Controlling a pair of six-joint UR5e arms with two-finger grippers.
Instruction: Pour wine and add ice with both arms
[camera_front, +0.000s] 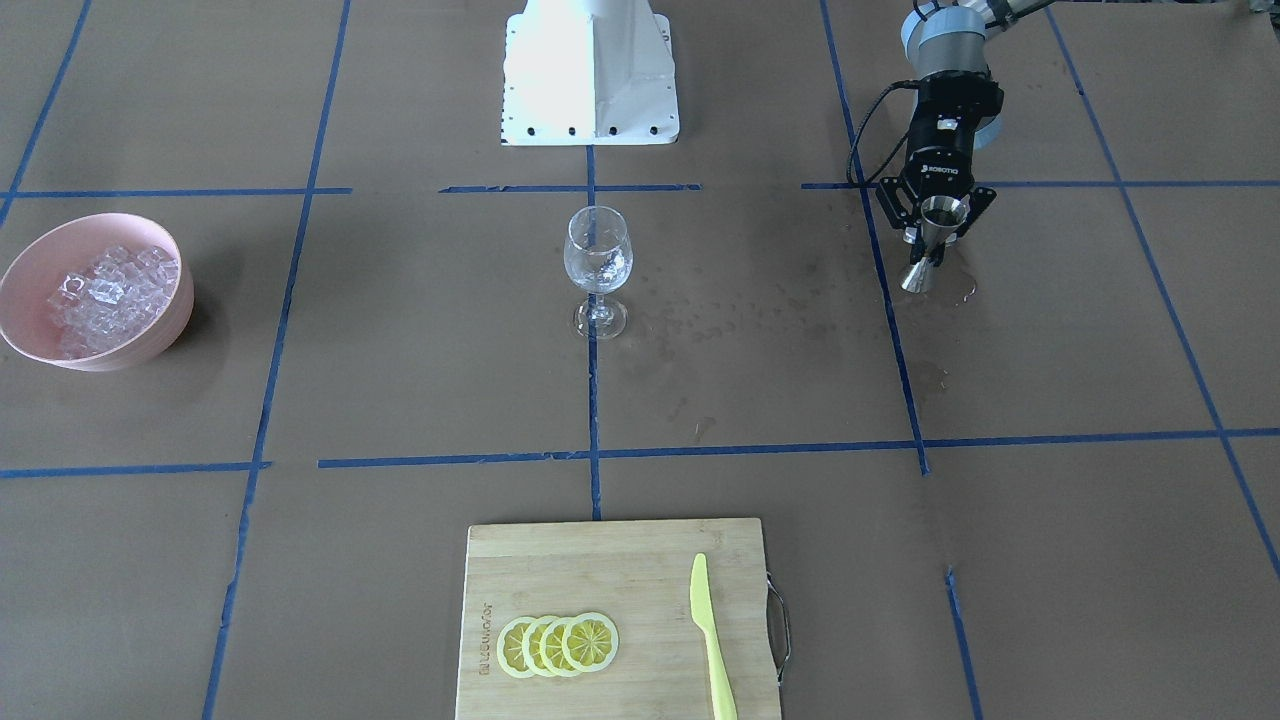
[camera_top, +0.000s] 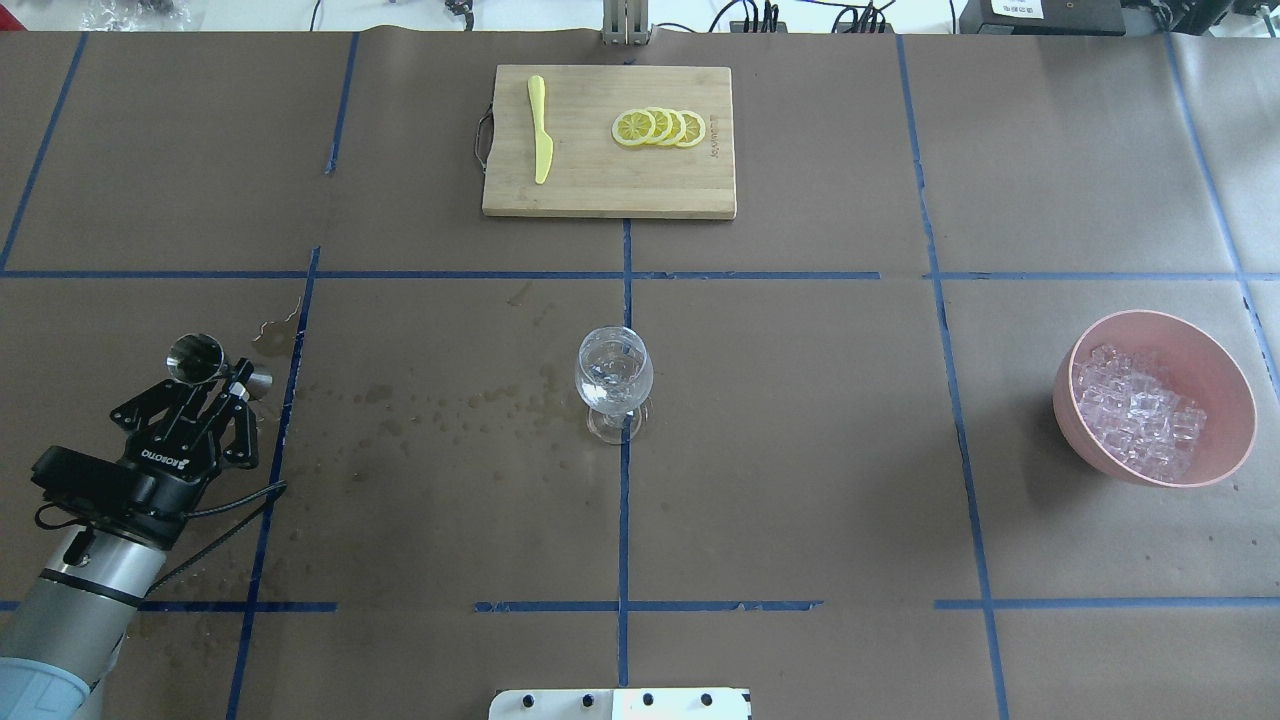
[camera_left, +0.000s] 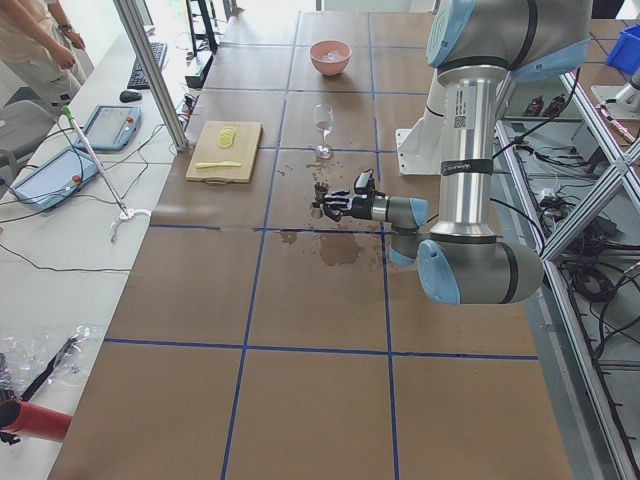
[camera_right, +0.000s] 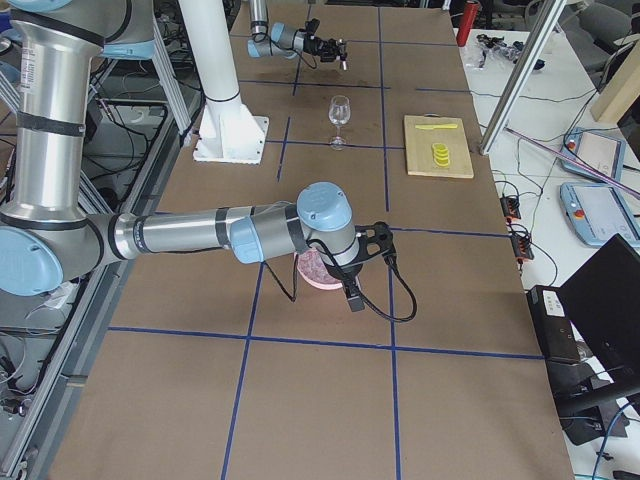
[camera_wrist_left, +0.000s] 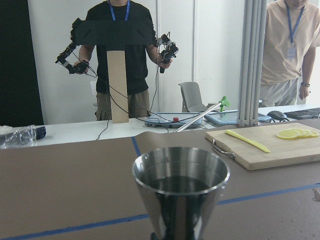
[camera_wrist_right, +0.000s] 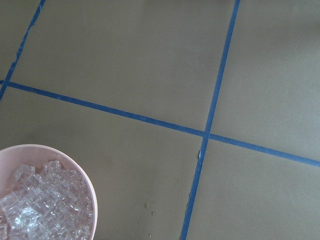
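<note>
My left gripper (camera_front: 935, 238) is shut on a steel jigger (camera_front: 930, 245), held upright low over a wet patch at the table's left side; it also shows in the overhead view (camera_top: 215, 375). The left wrist view shows the jigger (camera_wrist_left: 180, 190) close up, dark inside. A clear stemmed wine glass (camera_front: 598, 255) stands at the table's centre (camera_top: 613, 375), well apart from the jigger. The ice (camera_front: 105, 295) is heaped in a pink bowl (camera_front: 20, 260) at the right side (camera_top: 1215, 360). My right gripper (camera_right: 355, 290) hangs above and beside the bowl; it is wide open. The right wrist view shows the ice (camera_wrist_right: 40, 205) at lower left, no fingers.
A wooden cutting board (camera_top: 600, 190) at the far side holds lemon slices (camera_top: 660, 127) and a yellow knife (camera_top: 540, 130). Wet spots (camera_top: 420, 410) lie between jigger and glass. The white pedestal (camera_front: 590, 75) stands at the robot's side. People stand beyond the table's far edge (camera_wrist_left: 125, 50).
</note>
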